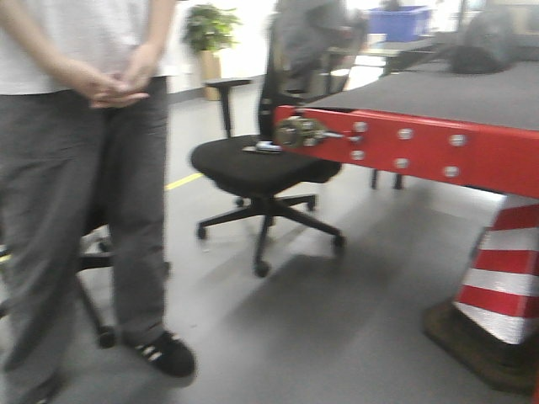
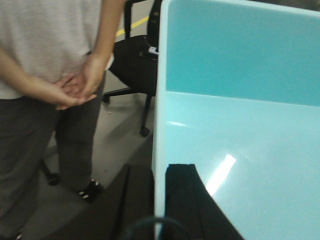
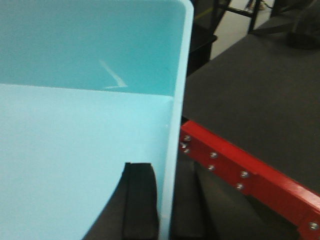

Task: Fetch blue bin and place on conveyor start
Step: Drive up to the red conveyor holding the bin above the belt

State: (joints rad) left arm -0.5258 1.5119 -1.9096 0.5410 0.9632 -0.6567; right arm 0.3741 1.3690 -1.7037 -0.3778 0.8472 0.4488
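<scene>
- Blue bin (image 2: 240, 140): held between both arms, each gripping a side wall; inside bare and glossy.
- Left gripper (image 2: 159, 200): jaws clamped over the bin's left wall, one finger inside, one outside.
- Right gripper (image 3: 165, 200): jaws clamped on the right wall the same way.
- Right wrist view: the bin's right wall is just beside the end of the red frame (image 3: 240, 175); the black belt (image 3: 250, 90) lies past it, with nothing on the near part.
- Front view: a crank handle (image 1: 299, 132) sits on the frame's end, with a striped cone (image 1: 505, 269) below.
- Person (image 1: 84, 168) stands to the left with hands clasped; an office chair (image 1: 257, 168) is between them and the frame.
</scene>
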